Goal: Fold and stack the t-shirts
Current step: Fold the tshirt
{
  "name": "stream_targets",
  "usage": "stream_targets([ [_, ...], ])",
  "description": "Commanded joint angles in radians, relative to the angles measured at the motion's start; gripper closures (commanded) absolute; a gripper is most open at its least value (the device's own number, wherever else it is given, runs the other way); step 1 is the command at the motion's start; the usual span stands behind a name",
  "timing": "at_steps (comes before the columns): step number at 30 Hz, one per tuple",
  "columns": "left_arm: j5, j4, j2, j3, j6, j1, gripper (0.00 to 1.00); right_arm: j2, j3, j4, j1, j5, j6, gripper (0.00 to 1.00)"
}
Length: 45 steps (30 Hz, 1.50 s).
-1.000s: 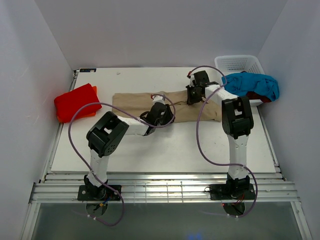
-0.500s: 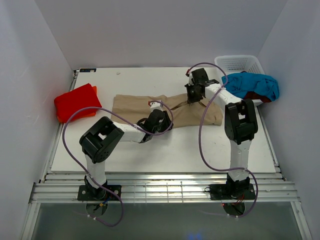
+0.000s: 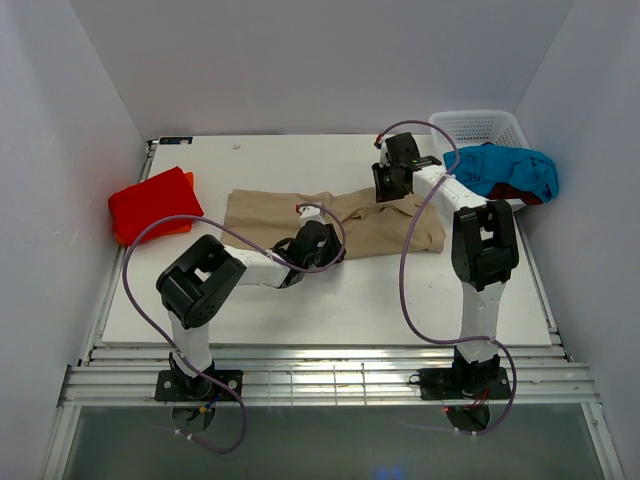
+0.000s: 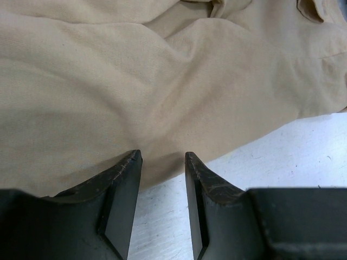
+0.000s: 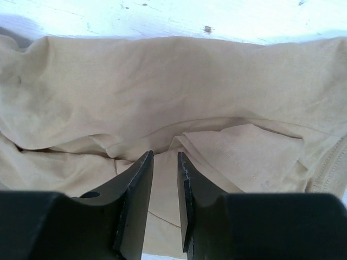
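At the middle of the desk (image 3: 380,300), the left gripper (image 4: 161,157) holds its fingers spread over the near hem of the tan t-shirt (image 3: 265,210), pinching nothing. Farther up, the right gripper (image 5: 165,154) has its fingers narrowly parted above a loose fold. Folding looks half done; the next move calls for gripping an edge and laying it over flat.

Robot lab test booth, bare white walls (image 3: 300,60), white table (image 3: 300,300), aluminium mounting rails (image 3: 330,380)
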Motion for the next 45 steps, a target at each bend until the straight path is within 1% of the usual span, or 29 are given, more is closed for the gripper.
stream_targets([
  [1,0.000,-0.090,-0.034,-0.035,0.006,-0.010,0.51,0.011,0.018,0.007,-0.001,0.061,-0.007,0.69],
  [9,0.002,-0.090,-0.039,-0.044,0.001,-0.010,0.51,0.071,0.052,-0.016,-0.001,0.101,-0.015,0.69],
  [21,-0.006,-0.090,-0.048,-0.052,0.000,-0.010,0.51,0.105,0.066,-0.033,-0.002,0.166,-0.026,0.68],
  [23,-0.010,-0.090,-0.048,-0.055,-0.002,-0.010,0.51,0.108,0.061,-0.033,-0.002,0.168,-0.029,0.71],
  [24,-0.010,-0.090,-0.048,-0.058,-0.002,-0.010,0.51,0.111,0.060,-0.033,-0.001,0.171,-0.030,0.75],
  [25,-0.010,-0.090,-0.048,-0.058,-0.002,-0.010,0.51,0.113,0.058,-0.033,-0.002,0.174,-0.033,0.86],
  [27,-0.010,-0.089,-0.048,-0.060,-0.003,-0.010,0.51,0.116,0.052,-0.029,-0.002,0.182,-0.035,0.92],
  [28,-0.010,-0.089,-0.048,-0.060,-0.003,-0.010,0.51,0.116,0.051,-0.026,-0.001,0.185,-0.036,0.92],
  [35,-0.009,-0.089,-0.045,-0.061,-0.007,-0.010,0.51,0.096,0.060,-0.014,-0.004,0.190,-0.038,0.92],
  [39,-0.012,-0.087,-0.044,-0.066,-0.010,-0.010,0.51,0.080,0.077,-0.026,-0.002,0.139,-0.055,0.91],
  [40,-0.012,-0.087,-0.042,-0.066,-0.013,-0.009,0.51,0.082,0.080,-0.039,-0.001,0.133,-0.055,0.83],
  [43,-0.007,-0.084,-0.039,-0.066,-0.017,-0.010,0.51,0.090,0.081,-0.052,-0.002,0.125,-0.055,0.72],
  [45,-0.003,-0.084,-0.036,-0.066,-0.020,-0.010,0.51,0.090,0.065,-0.048,-0.002,0.113,-0.055,0.69],
])
